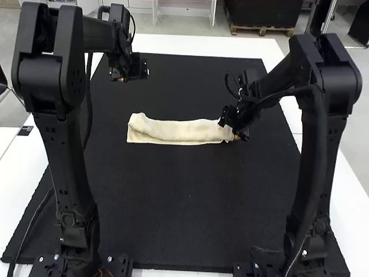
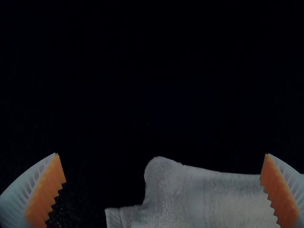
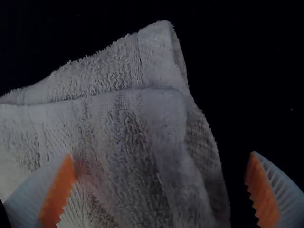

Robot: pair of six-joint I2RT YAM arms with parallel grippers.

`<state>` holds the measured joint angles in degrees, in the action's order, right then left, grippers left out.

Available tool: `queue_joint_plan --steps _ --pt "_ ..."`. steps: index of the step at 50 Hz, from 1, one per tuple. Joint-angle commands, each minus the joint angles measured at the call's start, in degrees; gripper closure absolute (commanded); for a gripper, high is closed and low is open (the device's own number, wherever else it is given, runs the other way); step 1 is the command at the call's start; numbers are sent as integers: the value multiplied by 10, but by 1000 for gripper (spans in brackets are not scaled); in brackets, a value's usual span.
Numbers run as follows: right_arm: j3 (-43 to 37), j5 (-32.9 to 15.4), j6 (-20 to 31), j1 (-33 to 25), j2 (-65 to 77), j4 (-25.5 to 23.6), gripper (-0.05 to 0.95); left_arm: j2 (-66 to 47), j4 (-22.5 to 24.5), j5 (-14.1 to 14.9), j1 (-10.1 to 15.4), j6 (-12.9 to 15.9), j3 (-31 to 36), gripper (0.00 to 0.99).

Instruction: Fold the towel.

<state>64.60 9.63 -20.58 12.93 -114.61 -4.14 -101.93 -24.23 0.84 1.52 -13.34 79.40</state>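
The towel (image 1: 184, 133) is lying folded into narrow strip, nearer the mat's (image 1: 190, 202) far edge; probably crosswise folding is remaining. Left hand (image 2: 162, 153) is hanging spread; right hand (image 3: 162, 153) is spread low at the towel's right end.

The place looks like a robotics lab or a workshop set up for robot work. Two black jointed machines, the left arm (image 1: 66, 144) and the right arm (image 1: 314, 167), stand at a white surface (image 1: 196, 46) spread with a large black mat (image 1: 190, 202), and a loose cable (image 1: 89, 104) hangs beside the left one. Beyond lie a plain grey floor (image 1: 362, 115) and a wooden pallet (image 1: 262, 29) under a dark, boxy load (image 1: 262, 11), which lend it an industrial look.
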Motion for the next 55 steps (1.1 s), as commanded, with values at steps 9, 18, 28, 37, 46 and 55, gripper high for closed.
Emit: queue_joint_plan --steps 9,18,28,37,46,55 --pt "26 -1 6 8 -7 2 80 21 1 1 -4 -5 16 26" --pt "31 -1 6 8 -11 2 118 22 1 2 -4 -6 16 26" --pt "26 0 7 8 -11 1 274 22 1 6 -4 -5 16 26" --pt "17 -1 6 8 -17 1 272 22 2 7 -4 -5 16 26" --pt "12 -1 6 10 -21 5 272 23 3 10 -4 -5 17 26" --pt "12 -1 5 22 -25 4 341 25 3 12 -5 -5 20 26"
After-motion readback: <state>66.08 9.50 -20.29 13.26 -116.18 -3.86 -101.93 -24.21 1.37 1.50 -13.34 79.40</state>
